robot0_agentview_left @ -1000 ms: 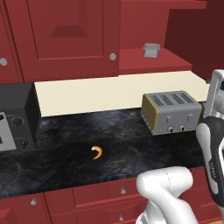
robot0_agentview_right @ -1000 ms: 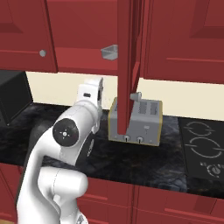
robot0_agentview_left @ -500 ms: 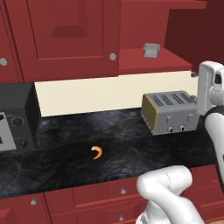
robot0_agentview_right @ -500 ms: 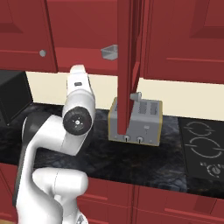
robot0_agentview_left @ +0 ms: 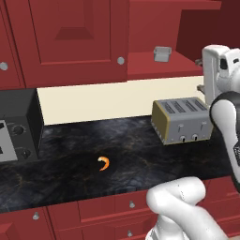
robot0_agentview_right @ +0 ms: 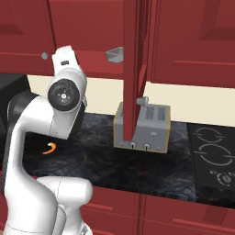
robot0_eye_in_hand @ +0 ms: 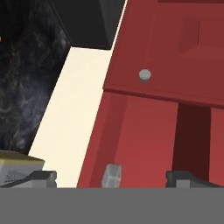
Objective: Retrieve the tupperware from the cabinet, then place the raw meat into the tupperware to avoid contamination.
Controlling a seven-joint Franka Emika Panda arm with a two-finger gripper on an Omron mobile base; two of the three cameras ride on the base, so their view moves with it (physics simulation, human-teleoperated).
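Note:
The tupperware [robot0_agentview_left: 162, 53] is a small grey open box on the red inner shelf of the cabinet [robot0_agentview_left: 154, 65], whose door [robot0_agentview_right: 135, 69] stands swung open, edge-on in the right base view. The same tupperware [robot0_agentview_right: 115, 54] sits left of that door. The raw meat [robot0_agentview_left: 104, 163], a tiny orange crescent, lies on the dark counter; it is also at the left [robot0_agentview_right: 49, 148]. My gripper [robot0_agentview_left: 201, 75] hangs open at shelf height, right of the tupperware and apart from it. In the hand view the tupperware [robot0_eye_in_hand: 112, 175] lies far off between the open gripper's [robot0_eye_in_hand: 111, 180] fingertips.
A silver four-slot toaster [robot0_agentview_left: 183, 119] stands on the counter below the shelf. A black microwave [robot0_agentview_left: 14, 126] sits at the far left. A stove top [robot0_agentview_right: 213, 156] lies to the right. A closed cabinet door with a round knob [robot0_eye_in_hand: 145, 75] adjoins the open shelf.
The arm has lifted the hand from toaster height up to the level of the cabinet shelf. The gripper stayed open; tupperware and raw meat have not moved.

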